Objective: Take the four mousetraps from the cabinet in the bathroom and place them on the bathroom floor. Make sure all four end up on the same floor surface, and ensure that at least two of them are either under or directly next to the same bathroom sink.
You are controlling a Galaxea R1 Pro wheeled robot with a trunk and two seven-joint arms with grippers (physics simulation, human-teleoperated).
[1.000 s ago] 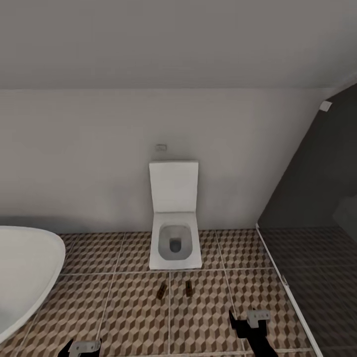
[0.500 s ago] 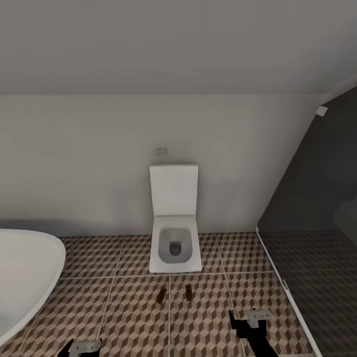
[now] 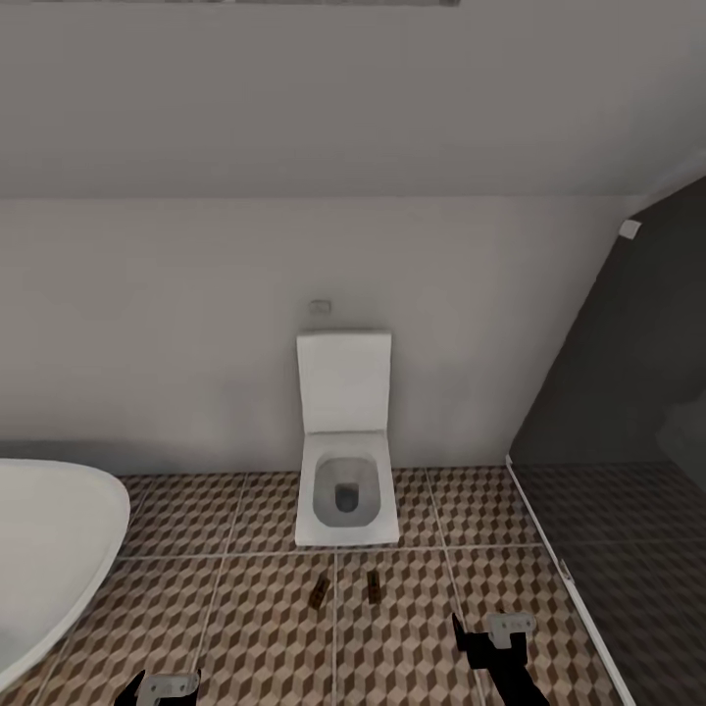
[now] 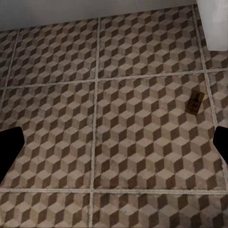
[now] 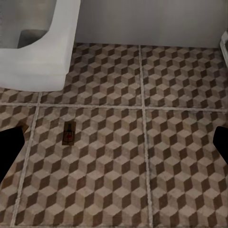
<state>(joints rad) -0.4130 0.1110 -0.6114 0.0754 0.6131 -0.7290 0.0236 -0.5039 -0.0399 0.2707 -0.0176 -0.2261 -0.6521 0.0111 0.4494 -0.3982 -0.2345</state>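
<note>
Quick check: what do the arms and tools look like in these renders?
In the head view, the left tool and the right tool both show a black body with a pale grey bracket-like plate on top. In the wrist views their fingers read as plain black, blunt shapes. No cables or markings can be made out.

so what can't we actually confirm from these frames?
- Mousetrap details: the two mousetraps on the bathroom floor are too small in the head view to show their metal parts.
- Left gripper: cut off by the head view's bottom edge, so open or shut is unclear.
- Tub-like white basin: cut off by the left edge, so its type is uncertain.
- Behind the dark glass panel: too dim to read.
</note>
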